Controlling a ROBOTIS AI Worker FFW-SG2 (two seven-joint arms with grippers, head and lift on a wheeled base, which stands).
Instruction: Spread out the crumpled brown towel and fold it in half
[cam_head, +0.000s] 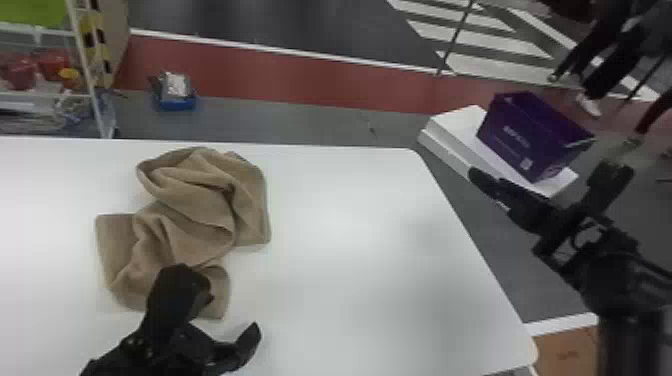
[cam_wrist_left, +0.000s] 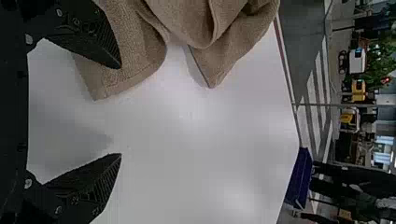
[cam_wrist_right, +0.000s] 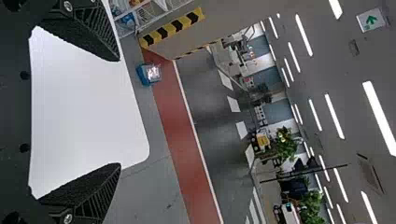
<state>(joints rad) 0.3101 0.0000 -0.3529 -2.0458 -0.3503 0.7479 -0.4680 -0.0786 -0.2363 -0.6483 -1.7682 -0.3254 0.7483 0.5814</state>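
Spreading looks like the step in hand: the brown towel (cam_head: 200, 225) lies bunched on the left part of the white table (cam_head: 360, 280). The left gripper (cam_head: 232, 310), jaws apart and empty, hangs by the towel's near edge; the next move probably calls for pinching a loose corner and drawing it flat. The right gripper (cam_head: 550, 172), also gaping, is past the table's right edge. One towel, one table, two grippers, one purple box (cam_head: 530, 135)

Rough matt cloth towel (cam_head: 192, 220).
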